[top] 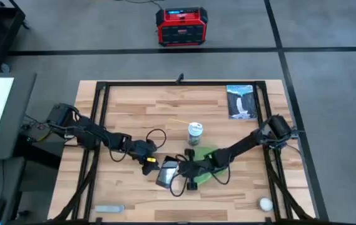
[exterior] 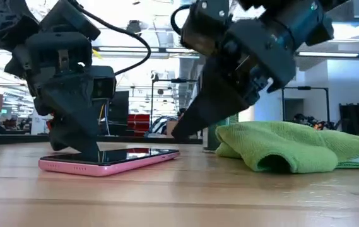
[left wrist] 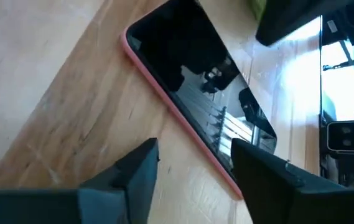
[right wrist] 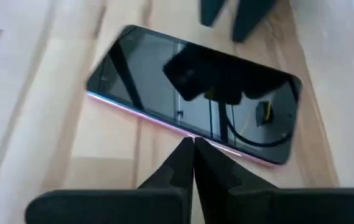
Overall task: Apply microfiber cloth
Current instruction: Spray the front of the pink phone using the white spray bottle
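A pink phone (top: 167, 173) lies flat, screen up, on the wooden table (top: 134, 106). My left gripper (top: 147, 161) comes down over its left end, fingers open. One finger stands over the screen, and the other is off the phone's long edge, above the wood. My right gripper (top: 187, 167) is shut, its tips (right wrist: 193, 144) right at the phone's other long edge. The green microfiber cloth (exterior: 293, 146) lies bunched on the table just right of the phone, under my right arm, with no gripper on it. My left gripper holds one fingertip (exterior: 91, 150) above the phone's screen near its end (left wrist: 251, 134), coming from above and slanting down. The other finger (left wrist: 140, 163) stays beside the pink edge, off the phone. The phone lies flat on the table. Whether the shut tips of my right gripper touch the phone's long edge (right wrist: 183, 132), I cannot tell.
A small jar with a whitish lid (top: 194, 133) stands just beyond the cloth. A picture card (top: 241, 101) lies at the far right, a white ball (top: 265, 204) at the near right and a grey object (top: 109, 208) at the near left edge.
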`<move>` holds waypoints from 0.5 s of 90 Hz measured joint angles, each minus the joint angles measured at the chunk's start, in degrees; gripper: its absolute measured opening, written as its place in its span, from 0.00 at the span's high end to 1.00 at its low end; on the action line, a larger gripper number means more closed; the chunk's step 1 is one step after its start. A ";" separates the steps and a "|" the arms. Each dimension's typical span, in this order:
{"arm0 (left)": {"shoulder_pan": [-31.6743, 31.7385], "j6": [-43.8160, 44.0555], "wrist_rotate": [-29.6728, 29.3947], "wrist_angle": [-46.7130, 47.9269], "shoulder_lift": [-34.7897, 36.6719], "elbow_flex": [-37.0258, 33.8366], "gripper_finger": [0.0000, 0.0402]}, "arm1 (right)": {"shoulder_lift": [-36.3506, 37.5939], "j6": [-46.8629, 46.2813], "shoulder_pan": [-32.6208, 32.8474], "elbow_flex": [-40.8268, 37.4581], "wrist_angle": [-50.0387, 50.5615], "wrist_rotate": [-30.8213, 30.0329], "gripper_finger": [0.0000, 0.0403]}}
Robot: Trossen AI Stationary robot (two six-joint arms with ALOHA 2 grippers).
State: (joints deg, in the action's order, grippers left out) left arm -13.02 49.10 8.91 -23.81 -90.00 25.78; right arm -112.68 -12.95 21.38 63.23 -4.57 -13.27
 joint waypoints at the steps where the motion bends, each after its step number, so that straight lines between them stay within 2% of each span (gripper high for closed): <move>1: 0.00 0.01 0.00 -0.01 0.00 0.00 0.53 | 0.00 -0.01 0.01 -0.01 0.16 -0.01 1.00; 45: 0.00 1.28 0.00 -0.23 0.00 0.00 0.52 | -0.02 -0.52 -0.19 -0.01 2.14 -0.14 1.00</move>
State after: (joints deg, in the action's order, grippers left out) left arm -13.02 50.38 8.91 -24.04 -90.00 25.78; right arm -112.71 -13.47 21.19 63.22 -2.44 -13.41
